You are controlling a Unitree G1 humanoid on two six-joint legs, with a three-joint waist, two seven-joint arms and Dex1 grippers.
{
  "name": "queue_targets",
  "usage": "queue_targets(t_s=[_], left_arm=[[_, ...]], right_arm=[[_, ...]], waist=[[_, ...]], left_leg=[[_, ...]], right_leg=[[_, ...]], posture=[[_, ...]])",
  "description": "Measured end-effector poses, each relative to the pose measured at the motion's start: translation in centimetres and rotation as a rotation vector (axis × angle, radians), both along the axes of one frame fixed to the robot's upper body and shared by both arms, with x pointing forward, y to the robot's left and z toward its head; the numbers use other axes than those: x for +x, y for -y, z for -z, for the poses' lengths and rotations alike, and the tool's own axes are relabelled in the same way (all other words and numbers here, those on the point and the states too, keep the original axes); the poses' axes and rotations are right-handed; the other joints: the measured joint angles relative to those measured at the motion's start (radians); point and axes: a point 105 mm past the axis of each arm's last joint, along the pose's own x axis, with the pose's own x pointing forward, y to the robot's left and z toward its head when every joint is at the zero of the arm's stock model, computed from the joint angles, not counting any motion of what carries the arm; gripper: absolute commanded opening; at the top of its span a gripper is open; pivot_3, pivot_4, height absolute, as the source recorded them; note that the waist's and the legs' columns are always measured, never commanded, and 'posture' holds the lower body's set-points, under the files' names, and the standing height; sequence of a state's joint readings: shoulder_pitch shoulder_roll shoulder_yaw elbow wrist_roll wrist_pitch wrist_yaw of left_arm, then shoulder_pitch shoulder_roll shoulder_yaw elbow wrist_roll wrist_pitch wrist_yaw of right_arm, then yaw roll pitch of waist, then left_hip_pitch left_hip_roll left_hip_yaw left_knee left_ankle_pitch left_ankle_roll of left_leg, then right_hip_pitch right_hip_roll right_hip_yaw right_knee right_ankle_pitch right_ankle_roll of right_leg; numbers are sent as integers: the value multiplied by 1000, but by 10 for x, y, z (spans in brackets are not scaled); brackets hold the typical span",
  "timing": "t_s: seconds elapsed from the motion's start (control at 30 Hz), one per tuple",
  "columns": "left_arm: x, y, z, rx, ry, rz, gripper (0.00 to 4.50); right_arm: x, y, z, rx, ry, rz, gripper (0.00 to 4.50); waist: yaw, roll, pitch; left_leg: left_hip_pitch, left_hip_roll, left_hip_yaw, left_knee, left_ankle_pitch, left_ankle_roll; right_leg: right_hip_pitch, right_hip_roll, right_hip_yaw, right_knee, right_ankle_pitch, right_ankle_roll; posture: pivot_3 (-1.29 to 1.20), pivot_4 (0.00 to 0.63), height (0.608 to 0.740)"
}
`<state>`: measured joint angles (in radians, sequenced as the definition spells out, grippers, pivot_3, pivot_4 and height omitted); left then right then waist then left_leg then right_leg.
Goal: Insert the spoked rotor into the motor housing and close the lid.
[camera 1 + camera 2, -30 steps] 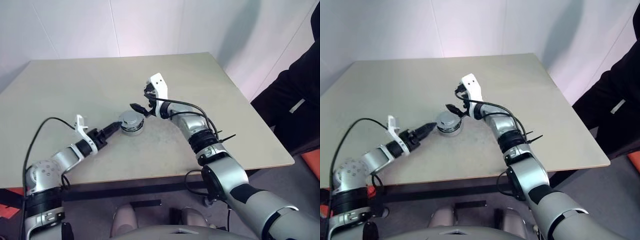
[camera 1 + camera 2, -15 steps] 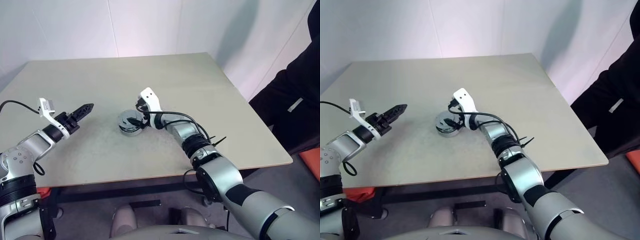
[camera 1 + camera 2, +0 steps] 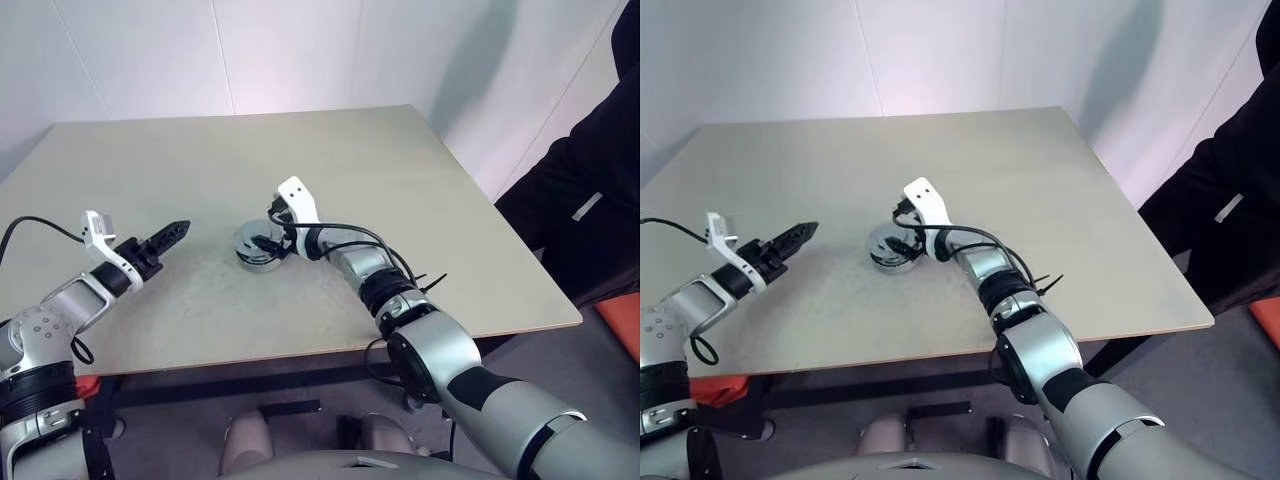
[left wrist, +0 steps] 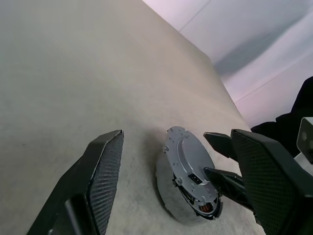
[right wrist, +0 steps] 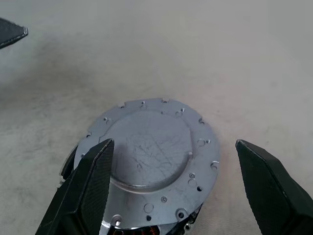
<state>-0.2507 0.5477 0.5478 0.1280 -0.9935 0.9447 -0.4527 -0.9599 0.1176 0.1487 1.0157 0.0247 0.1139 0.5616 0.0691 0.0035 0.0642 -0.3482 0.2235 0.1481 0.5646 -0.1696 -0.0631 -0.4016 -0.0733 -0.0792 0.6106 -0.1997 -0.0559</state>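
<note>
The motor housing (image 3: pixel 256 259) stands mid-table, copper windings (image 5: pixel 151 230) showing under the lid (image 5: pixel 152 149), a light-grey notched disc lying on top of it. My right gripper (image 5: pixel 172 143) hovers over them, open, one finger on either side of the lid, gripping nothing. My left gripper (image 3: pixel 178 231) is off to the left of the housing, pointing at it across a gap, open and empty; from its wrist the lid (image 4: pixel 188 155) and the right gripper's fingers (image 4: pixel 221 142) appear beyond it. The spoked rotor is hidden.
The beige table (image 3: pixel 400 170) has its front edge near me and its right edge beside a person in dark clothing (image 3: pixel 600 180). White walls stand behind the table.
My left gripper drew back from the housing's side to the left. My right gripper came down from above the housing to sit low over the lid.
</note>
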Motion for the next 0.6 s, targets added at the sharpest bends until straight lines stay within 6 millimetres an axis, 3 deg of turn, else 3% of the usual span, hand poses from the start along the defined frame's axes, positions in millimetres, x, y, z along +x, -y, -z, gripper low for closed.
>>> queue_targets(t_s=[0.13,0.3,0.6], left_arm=[[-2,-1,4,2,-12,-6,3709],[-4,-2,9,1,-30,-17,3709],[-7,-5,10,12,-38,-36,3709]], right_arm=[[1,-3,-5,1,20,-10,4459],[-2,-2,5,-35,2,-18,4459],[-4,-5,6,-52,21,-39,4459]], waist=[[0,0,0],[0,0,0],[0,0,0]], left_leg=[[0,0,0,0,0,0],[0,0,0,0,0,0],[0,0,0,1,0,0]], right_leg=[[0,0,0,0,0,0],[0,0,0,0,0,0],[0,0,0,1,0,0]], posture=[[0,0,740],[0,0,740],[0,0,740]])
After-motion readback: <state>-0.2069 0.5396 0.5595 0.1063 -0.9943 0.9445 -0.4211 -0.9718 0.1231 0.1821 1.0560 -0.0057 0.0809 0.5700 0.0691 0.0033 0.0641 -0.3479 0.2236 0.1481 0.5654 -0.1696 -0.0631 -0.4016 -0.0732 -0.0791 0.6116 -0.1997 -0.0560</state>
